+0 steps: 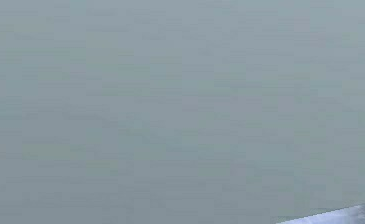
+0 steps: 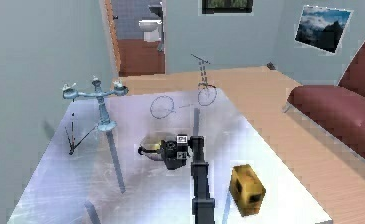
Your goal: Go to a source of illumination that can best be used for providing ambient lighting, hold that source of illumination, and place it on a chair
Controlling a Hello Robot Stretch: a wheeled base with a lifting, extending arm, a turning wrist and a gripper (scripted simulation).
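Gripper (image 2: 164, 152) at small dark object (image 2: 148, 150), presumed lamp, on glass table (image 2: 50, 190). Fingers' state and hold: cannot tell. Risk: a swing clips tall three-armed stand (image 2: 96, 93) at 10 o'clock, toppling it.

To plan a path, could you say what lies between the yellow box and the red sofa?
Between yellow box and red sofa, the arm side view shows bare tabletop and wooden floor.

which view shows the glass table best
The arm side view: the glass table spreads across nearly its full lower width, carrying a yellow box. The forward view gives a pale sliver at its bottom right corner, possibly the table's edge.
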